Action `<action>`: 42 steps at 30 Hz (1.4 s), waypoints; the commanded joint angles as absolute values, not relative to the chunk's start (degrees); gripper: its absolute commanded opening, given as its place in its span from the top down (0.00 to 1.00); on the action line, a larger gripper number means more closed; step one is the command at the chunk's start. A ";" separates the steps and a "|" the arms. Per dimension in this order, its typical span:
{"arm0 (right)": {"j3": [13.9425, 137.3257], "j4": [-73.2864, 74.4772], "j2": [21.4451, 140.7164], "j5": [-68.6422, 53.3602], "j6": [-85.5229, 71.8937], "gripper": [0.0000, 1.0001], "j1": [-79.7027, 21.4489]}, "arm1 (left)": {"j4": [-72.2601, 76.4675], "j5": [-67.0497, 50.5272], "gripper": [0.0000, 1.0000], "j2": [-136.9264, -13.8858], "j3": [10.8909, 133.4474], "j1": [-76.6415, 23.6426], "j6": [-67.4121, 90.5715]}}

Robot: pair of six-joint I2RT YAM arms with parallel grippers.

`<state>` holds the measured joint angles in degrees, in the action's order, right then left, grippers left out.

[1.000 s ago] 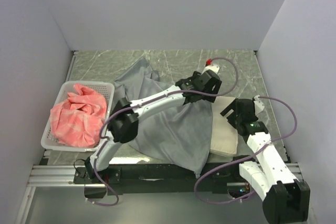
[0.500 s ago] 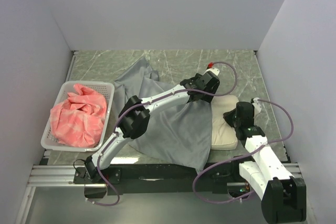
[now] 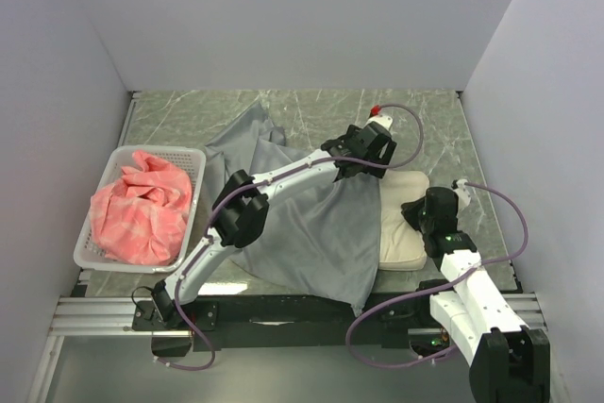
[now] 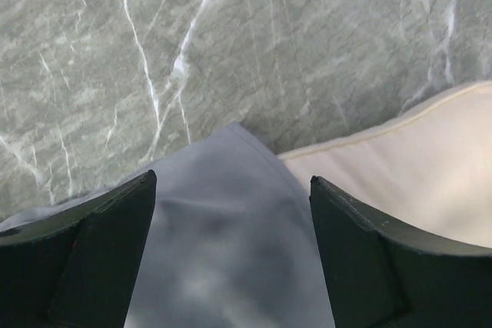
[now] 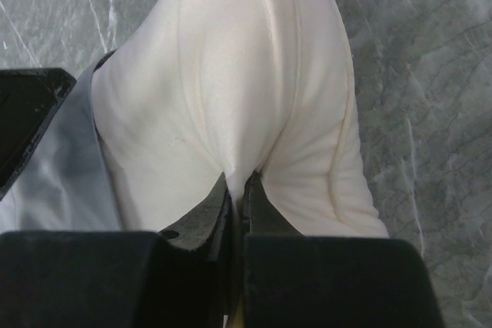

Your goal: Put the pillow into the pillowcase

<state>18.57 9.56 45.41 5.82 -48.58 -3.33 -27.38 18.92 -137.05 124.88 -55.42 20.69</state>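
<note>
One pillow (image 3: 403, 224), one pillowcase (image 3: 302, 228), one basket (image 3: 192, 153) and one checked cloth (image 3: 137, 207) lie on the tabletop (image 3: 311, 112). The overhead view alone shows the whole layout. The grey pillowcase is spread across the middle, reaching from mid-table to the near edge. The cream pillow lies flat just to its right, toward the right edge, with its left part inside the grey sack and only the right part sticking out. The white lattice basket sits by the left edge with the pink-red cloth heaped inside. The left wrist view adds what the overhead hides: the left gripper (image 4: 231, 182) has its jaws spread wide, framing a corner of the pillowcase that lies beside the pillow's piped edge on the veined green surface. Nothing is clamped between them, and contact with the cloth cannot be judged. The right wrist view shows the right gripper (image 5: 238, 182) with its jaws pressed together, pinching a raised fold at the pillow's near end, the cushion bunching into ridges away from the pinch.
</note>
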 commanded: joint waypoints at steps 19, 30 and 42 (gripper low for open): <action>18.98 15.02 42.72 2.02 -48.43 1.00 -6.24 | -21.18 12.49 0.87 -132.65 127.09 -55.90 22.76; 25.92 19.69 35.86 2.72 -51.59 1.00 -11.95 | -16.70 -1.13 0.97 -124.19 129.46 -64.77 19.51; 34.18 32.86 28.03 17.13 -53.79 1.00 -13.20 | -14.59 -15.02 0.98 -129.98 140.36 -68.29 26.09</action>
<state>28.47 31.90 29.23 12.69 -52.05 -15.84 -23.40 -4.27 -129.29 134.69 -66.46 21.21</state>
